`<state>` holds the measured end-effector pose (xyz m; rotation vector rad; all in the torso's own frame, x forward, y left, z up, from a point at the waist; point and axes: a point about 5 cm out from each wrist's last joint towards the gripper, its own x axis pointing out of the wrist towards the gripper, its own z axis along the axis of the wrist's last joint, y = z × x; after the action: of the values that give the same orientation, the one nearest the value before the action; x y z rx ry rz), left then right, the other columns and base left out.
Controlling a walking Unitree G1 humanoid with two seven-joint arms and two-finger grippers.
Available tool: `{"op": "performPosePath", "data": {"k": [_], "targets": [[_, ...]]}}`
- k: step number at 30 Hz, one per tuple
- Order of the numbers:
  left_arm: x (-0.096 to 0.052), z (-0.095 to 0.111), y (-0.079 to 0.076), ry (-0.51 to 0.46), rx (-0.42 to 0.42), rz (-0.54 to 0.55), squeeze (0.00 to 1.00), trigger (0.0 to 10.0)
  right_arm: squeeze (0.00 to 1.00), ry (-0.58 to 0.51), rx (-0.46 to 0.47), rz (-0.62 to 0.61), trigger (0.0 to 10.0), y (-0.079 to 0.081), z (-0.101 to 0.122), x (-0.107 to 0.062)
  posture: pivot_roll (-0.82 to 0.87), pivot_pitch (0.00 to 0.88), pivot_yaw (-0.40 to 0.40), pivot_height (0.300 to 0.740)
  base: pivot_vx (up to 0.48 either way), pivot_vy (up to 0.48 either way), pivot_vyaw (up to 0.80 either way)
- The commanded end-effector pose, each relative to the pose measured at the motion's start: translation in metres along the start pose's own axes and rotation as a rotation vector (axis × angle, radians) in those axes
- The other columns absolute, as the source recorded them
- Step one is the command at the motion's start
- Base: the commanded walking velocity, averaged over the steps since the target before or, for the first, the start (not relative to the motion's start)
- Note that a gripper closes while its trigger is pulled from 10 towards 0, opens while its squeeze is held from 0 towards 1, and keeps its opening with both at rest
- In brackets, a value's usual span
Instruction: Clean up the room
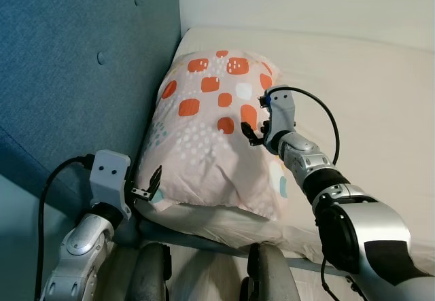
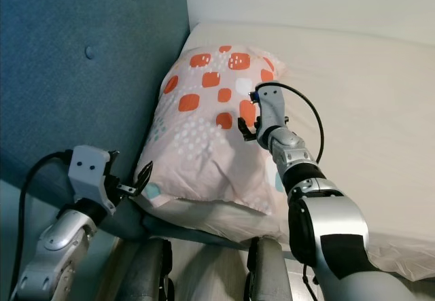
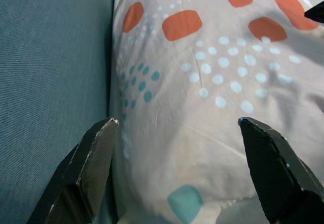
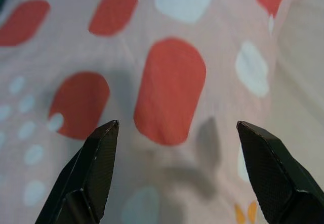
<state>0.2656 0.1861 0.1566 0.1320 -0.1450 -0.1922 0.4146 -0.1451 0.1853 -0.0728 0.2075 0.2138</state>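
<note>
**At the head of the bed: pillow bracketed by both grippers**

Against the blue headboard (image 1: 75, 77) lies the patterned pillow (image 1: 211, 138), resting on the pale mattress (image 1: 367, 90) at its left corner. The right gripper (image 1: 256, 128) hovers over the pillow's upper face near an orange patch, fingers (image 4: 96, 173) spread wide, holding nothing. The left gripper (image 1: 151, 185) sits at the pillow's near left corner, beside the headboard, fingers (image 3: 93, 163) likewise wide apart and empty. Judgement: the two-sided placement suits gripping or squaring the pillow; neither grasp appears made yet.
</note>
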Motion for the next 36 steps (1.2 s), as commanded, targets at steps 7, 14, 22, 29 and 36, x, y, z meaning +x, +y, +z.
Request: {"op": "performPosePath", "data": {"k": [7, 14, 22, 29, 36], "targets": [[-0.011, -0.002, 0.001, 0.060, 0.006, -0.014, 0.00, 10.0, 0.00, 0.080, 0.116, -0.013, 10.0, 0.003, -0.020, -0.001, 0.26, 0.383, -0.070, 0.608, 0.000, 0.000, 0.00], [-0.015, 0.001, 0.002, 0.081, 0.034, -0.021, 0.00, 10.0, 0.00, 0.106, 0.134, -0.006, 10.0, 0.005, -0.028, -0.001, 0.28, 0.385, -0.060, 0.608, 0.000, 0.000, 0.00], [-0.018, 0.003, -0.001, 0.106, 0.043, -0.042, 0.00, 10.0, 0.00, 0.220, 0.109, 0.016, 10.0, 0.011, -0.050, -0.004, 0.29, 0.406, -0.048, 0.608, 0.000, 0.000, 0.00], [-0.017, 0.004, -0.001, 0.110, 0.043, -0.043, 0.00, 10.0, 0.00, 0.230, 0.111, 0.014, 3.1, 0.012, -0.055, -0.005, 0.29, 0.401, -0.046, 0.608, 0.000, 0.000, 0.00], [-0.016, 0.006, 0.001, 0.110, 0.045, -0.029, 0.00, 10.0, 0.00, 0.193, 0.123, -0.008, 0.0, 0.008, -0.046, -0.004, 0.29, 0.398, -0.046, 0.608, 0.000, 0.000, 0.00]]}}
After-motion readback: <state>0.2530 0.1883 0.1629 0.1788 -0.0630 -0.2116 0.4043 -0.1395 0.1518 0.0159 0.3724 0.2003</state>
